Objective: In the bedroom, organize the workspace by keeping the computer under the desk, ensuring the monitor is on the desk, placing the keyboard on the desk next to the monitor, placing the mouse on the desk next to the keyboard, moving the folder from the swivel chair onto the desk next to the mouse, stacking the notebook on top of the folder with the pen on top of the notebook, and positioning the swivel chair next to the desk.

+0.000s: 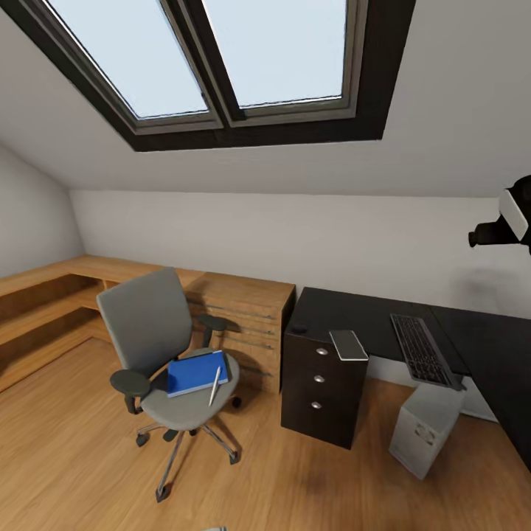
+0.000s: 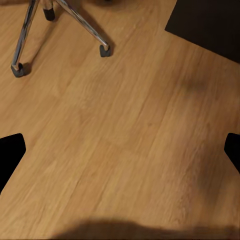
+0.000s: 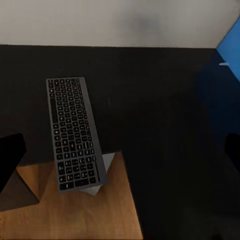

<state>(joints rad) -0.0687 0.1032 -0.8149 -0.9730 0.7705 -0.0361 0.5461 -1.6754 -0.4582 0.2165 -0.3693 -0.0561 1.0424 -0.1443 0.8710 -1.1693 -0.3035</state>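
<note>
Over on the left, the chair (image 1: 166, 346) stands on the wooden floor (image 1: 66, 450), well apart from the black table (image 1: 369, 317), with a light wooden chest (image 1: 247, 324) between them against the wall. On its seat lies the blue folder (image 1: 196, 372), and partly on top of that, sticking out past its edge, the white pen (image 1: 214, 386). The left wrist camera looks down on bare floor (image 2: 125, 135), and the left hand (image 2: 120, 155) hangs above it with its two dark fingertips (image 2: 10, 155) spread wide at the frame edges, nothing between them; the chair's chrome legs (image 2: 82, 25) and castors sit ahead of that hand, and a corner of the black drawer unit (image 2: 210, 25) ahead too. Moving right, the drawer unit (image 1: 322, 383) carries the grey notebook (image 1: 347, 344) on its top, and a small dark mouse (image 1: 299, 328) rests near the table's front left corner. Next, the keyboard (image 1: 420, 349) lies on the table with its near end jutting past the edge, above the white computer (image 1: 428, 430) on the floor. The right arm shows at the far right edge, raised. The right hand (image 3: 120, 160) hovers over the table, fingers (image 3: 10, 160) wide open and empty, the keyboard (image 3: 74, 132) below and ahead of it, the computer's top (image 3: 102, 175) peeking under the overhang, the blue back panel (image 3: 227, 55) off to its side.
</note>
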